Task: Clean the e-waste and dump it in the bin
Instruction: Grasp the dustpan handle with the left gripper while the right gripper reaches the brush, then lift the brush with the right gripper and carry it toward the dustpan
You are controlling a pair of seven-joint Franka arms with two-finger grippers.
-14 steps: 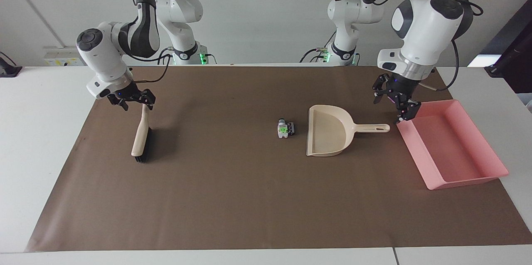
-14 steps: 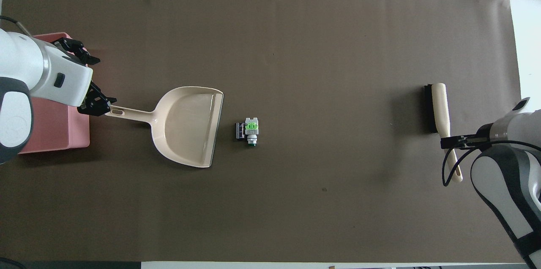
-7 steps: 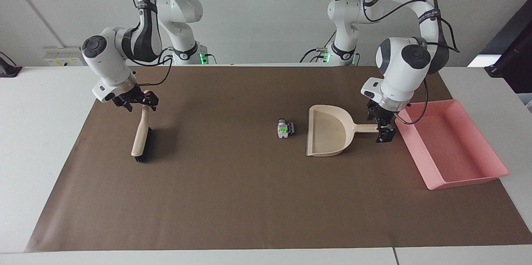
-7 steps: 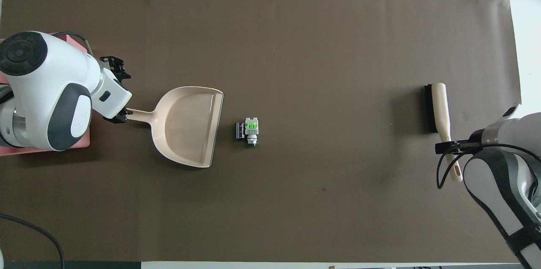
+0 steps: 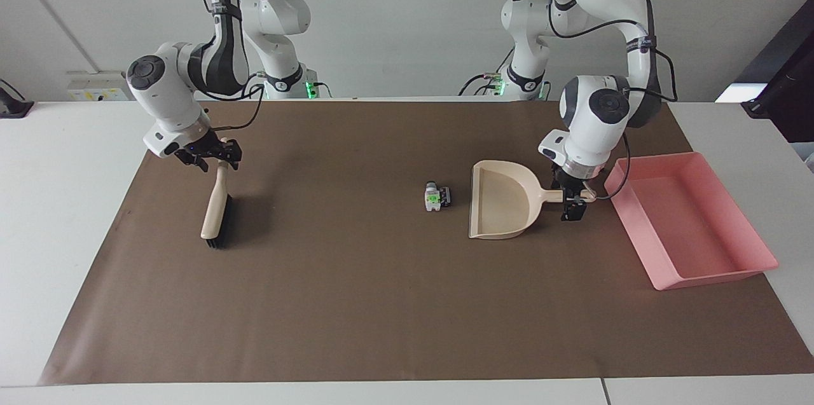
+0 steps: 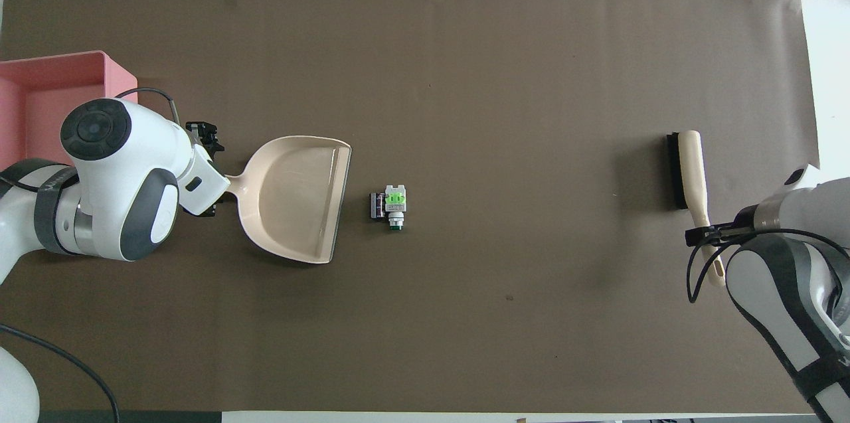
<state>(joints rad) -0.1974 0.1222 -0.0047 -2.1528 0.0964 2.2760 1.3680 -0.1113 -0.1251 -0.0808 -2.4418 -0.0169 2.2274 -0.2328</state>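
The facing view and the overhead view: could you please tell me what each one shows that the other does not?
Facing view only: the whole bin, and the left gripper down at the dustpan handle. Overhead view only: the brush handle's end sticking out past the right gripper. Both: the e-waste lying beside the dustpan's mouth.

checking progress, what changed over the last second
The left claw came down from beside the pink tray to straddle the dustpan handle, not yet gripping. The right claw shifted slightly at the brush handle. Dustpan, brush, scraps and tray stayed put.
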